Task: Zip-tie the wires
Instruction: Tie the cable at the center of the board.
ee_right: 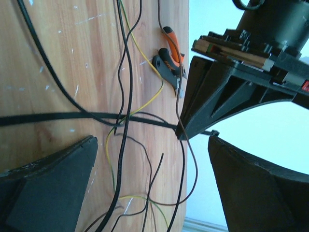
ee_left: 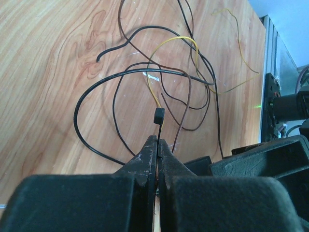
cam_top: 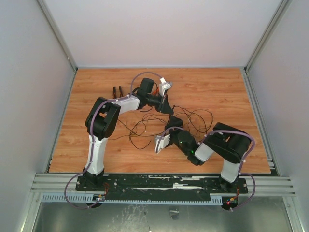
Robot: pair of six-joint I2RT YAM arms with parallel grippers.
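Pinches the zip tie point(ee_left: 159, 116) just below its square head in the left tool point(ee_left: 158, 142), fingers pressed together on the thin strip. Hangs just above the wires point(ee_left: 186, 77), loose black, yellow and brown loops sprawled mid-desk point(cam_top: 217, 87). Faces the right tool point(ee_right: 152, 140), spread wide and gripping nothing, close over the same tangle. Leaves orange-handled pliers point(cam_top: 117, 92) lying further off, towards the desk's far left.
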